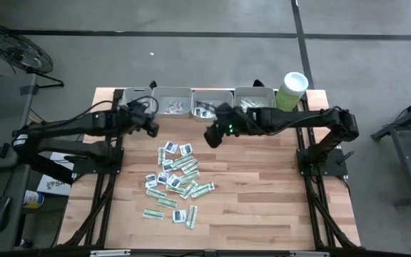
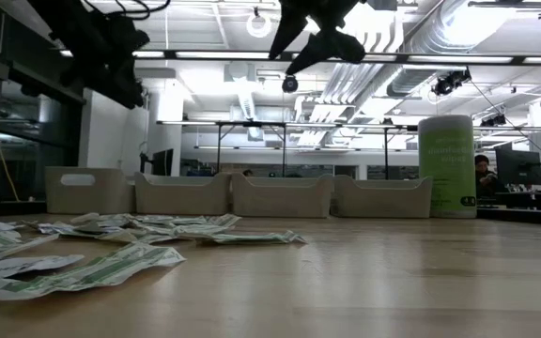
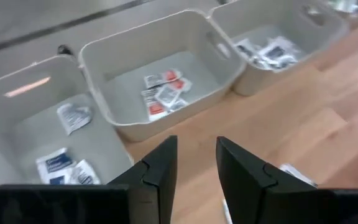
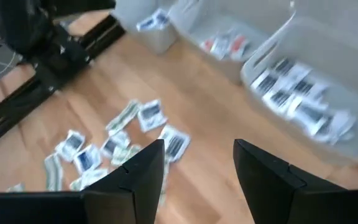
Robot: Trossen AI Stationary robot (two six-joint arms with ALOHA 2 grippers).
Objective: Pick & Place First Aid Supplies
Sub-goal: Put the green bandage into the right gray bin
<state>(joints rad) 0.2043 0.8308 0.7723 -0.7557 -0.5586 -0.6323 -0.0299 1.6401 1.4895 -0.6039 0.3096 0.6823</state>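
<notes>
Two hands, left hand (image 3: 194, 180) and right hand (image 4: 197, 171) both released, sachets (image 1: 175, 178) with unreadable print

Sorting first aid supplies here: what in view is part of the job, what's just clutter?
Job:
- loose sachets piled mid-table
- sorted sachets already in the trays
- grey trays along the far edge
- left gripper, open, empty
- right gripper, open, empty

Lying about:
- green tub with white lid, beside the trays
- floor fan off the table
</notes>
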